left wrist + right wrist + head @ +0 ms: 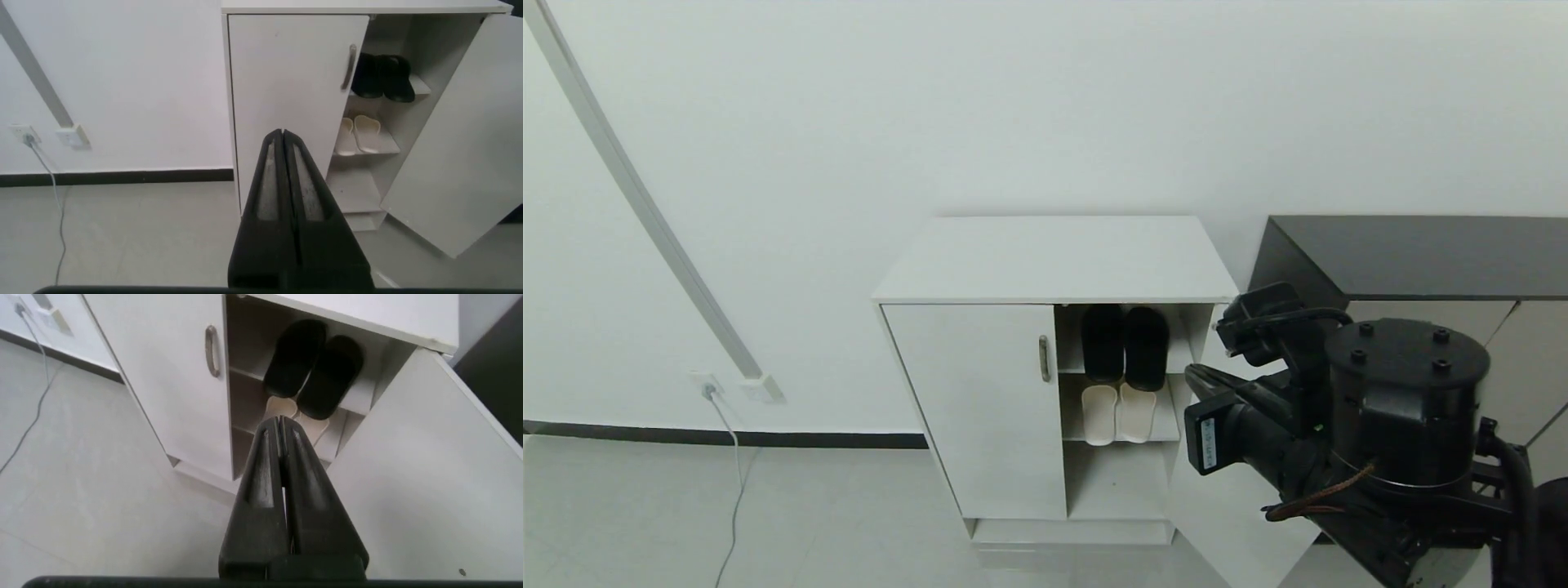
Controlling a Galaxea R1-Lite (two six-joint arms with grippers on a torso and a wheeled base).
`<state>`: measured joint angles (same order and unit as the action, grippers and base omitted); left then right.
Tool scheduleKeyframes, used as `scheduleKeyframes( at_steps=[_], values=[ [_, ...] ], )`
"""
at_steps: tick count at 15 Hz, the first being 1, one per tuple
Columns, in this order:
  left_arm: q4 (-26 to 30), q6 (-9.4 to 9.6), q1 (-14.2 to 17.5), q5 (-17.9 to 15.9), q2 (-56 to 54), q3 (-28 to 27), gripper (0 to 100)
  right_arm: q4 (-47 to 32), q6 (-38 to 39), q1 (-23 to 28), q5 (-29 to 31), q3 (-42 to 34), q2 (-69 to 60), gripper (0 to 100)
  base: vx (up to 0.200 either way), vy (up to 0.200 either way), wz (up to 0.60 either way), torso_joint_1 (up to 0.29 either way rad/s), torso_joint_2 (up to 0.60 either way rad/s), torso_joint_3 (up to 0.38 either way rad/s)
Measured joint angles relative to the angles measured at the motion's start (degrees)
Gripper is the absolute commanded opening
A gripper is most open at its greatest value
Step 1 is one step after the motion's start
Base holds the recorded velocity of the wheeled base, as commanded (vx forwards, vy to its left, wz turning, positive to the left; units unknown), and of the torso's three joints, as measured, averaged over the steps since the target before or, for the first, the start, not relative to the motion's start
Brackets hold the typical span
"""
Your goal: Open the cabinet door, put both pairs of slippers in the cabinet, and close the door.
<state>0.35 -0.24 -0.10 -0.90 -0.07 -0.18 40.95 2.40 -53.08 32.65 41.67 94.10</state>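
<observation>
Black slippers (1125, 343) and white slippers (1119, 412) are shelved, only the cabinet door (425, 482) is left to be closed, and fingers are pressed together on left gripper (282, 137) and right gripper (279, 423).

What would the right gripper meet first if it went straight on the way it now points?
Most likely the white slippers on the middle shelf of the open cabinet. The shut right gripper aims at them, just below the black slippers. Depth is hard to judge.
</observation>
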Motion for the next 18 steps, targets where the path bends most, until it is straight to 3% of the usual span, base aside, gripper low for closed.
scheduleKeyframes(
  at_steps=[5, 11, 15, 18],
  values=[
    [0.0, 0.0, 0.0, 0.0, 0.0, 0.0, 0, 0.0, -0.1, 0.4, -0.2, -0.3, 0.2, 0, 0.0, 0.0, -0.6, 0.005, 0.0, -0.003],
    [0.0, 0.0, 0.0, 0.0, 0.0, 0.0, 0, 0.0, -0.2, 1.0, -0.2, -0.3, 0.4, 0, 0.0, 0.0, 0.0, 0.0, 0.0, 0.0],
    [0.0, 0.02, 0.0, 0.0, 0.0, 0.0, 0, 0.0, -0.3, 2.2, -0.2, 0.0, 0.7, 0, -0.2, 0.0, 0.0, 0.008, 0.0, 0.001],
    [0.0, 0.09, 0.0, -0.1, 0.0, 0.0, 0, -0.3, -0.2, 5.9, -1.2, 2.6, 2.1, 0, 0.0, 0.0, 0.0, 0.0, 0.0, 0.0]
  ],
)
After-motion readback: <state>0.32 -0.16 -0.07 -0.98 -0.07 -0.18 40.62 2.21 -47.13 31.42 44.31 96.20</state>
